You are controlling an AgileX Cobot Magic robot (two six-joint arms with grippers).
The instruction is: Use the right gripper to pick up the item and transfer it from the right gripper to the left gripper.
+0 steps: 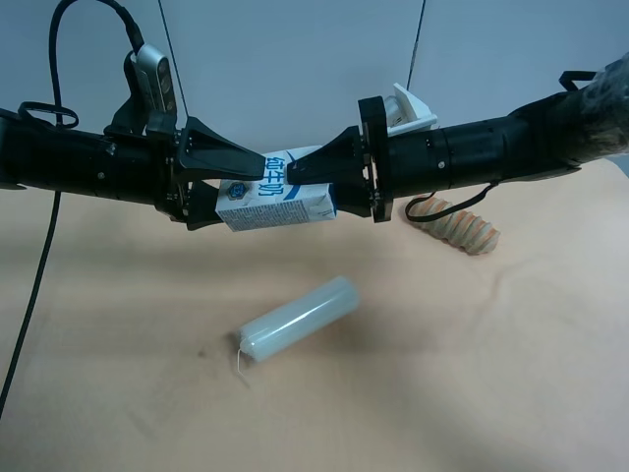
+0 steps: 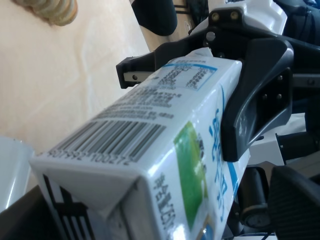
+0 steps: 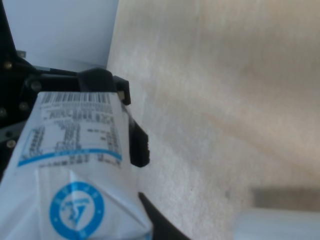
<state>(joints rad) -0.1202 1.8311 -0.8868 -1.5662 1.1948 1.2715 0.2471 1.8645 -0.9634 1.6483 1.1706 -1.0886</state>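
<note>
- Your right gripper [image 1: 313, 193] has its fingers clamped on the milk carton [image 1: 280, 202], holding it on its side in the air above the worktop [image 1: 472, 374].
- Your left gripper [image 1: 242, 195] has its fingers straddling the carton's other end; you cannot tell whether they press on it.

One pale green cylinder [image 1: 297, 319], lying on its side and slantwise near the middle of the tan bench [image 1: 511, 393], a thin strand [image 1: 239, 366] at its nearer end. One ridged orange-brown roll [image 1: 462, 227], lying close to the bench's far edge, well apart from the cylinder.
</note>
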